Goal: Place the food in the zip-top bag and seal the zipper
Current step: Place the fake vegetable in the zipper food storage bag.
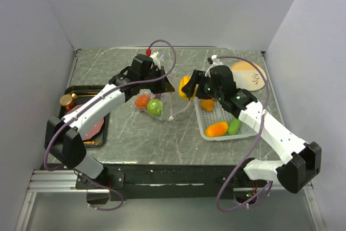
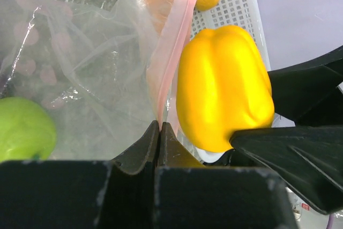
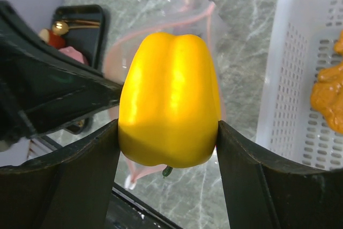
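The left arm (image 1: 102, 106) extends diagonally forward from its base and reaches the bag (image 1: 162, 104) from the left. The left gripper (image 2: 159, 131) has its jaws closed flat together, pinching the bag's mouth edge. The right arm (image 1: 265, 120) extends diagonally forward, its wrist turned toward the bag from the right. The right gripper (image 3: 168, 148) has its jaws clamped on both sides of a yellow pepper (image 3: 169, 95), just right of the bag's mouth.

No legible text, label, brand or number in any of the three views. Round tan plate (image 1: 250, 74) at the far right of the table carries a small dark mark near its middle, too small to read in the top view.
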You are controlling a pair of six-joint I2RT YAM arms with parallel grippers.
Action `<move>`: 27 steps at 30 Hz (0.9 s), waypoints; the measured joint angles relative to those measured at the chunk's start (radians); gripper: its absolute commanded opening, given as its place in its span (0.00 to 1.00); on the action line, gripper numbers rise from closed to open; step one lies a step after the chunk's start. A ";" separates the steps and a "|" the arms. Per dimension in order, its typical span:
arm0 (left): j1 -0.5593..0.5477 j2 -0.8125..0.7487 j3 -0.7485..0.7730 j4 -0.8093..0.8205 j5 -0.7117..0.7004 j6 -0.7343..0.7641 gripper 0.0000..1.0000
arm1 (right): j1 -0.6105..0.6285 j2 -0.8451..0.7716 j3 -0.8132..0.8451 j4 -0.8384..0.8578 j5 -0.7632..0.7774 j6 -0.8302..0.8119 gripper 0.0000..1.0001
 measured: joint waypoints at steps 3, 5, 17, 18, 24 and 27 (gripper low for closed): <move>0.000 0.000 0.000 0.000 0.000 -0.007 0.01 | 0.001 -0.003 0.000 0.023 -0.013 0.010 0.35; 0.000 0.001 0.003 -0.001 0.000 -0.012 0.01 | 0.004 0.014 -0.007 0.047 -0.024 0.028 0.35; -0.002 0.011 0.048 0.003 -0.001 -0.015 0.01 | 0.030 0.160 -0.024 0.091 0.018 0.087 0.39; -0.002 0.010 0.048 0.003 -0.001 -0.015 0.01 | 0.030 0.170 -0.019 0.088 0.027 0.085 0.40; -0.003 0.002 0.032 0.003 -0.003 -0.015 0.01 | 0.030 0.220 0.020 0.087 0.058 0.079 0.55; -0.002 -0.003 0.027 0.001 -0.009 -0.015 0.01 | 0.030 0.229 0.027 0.090 0.065 0.071 0.75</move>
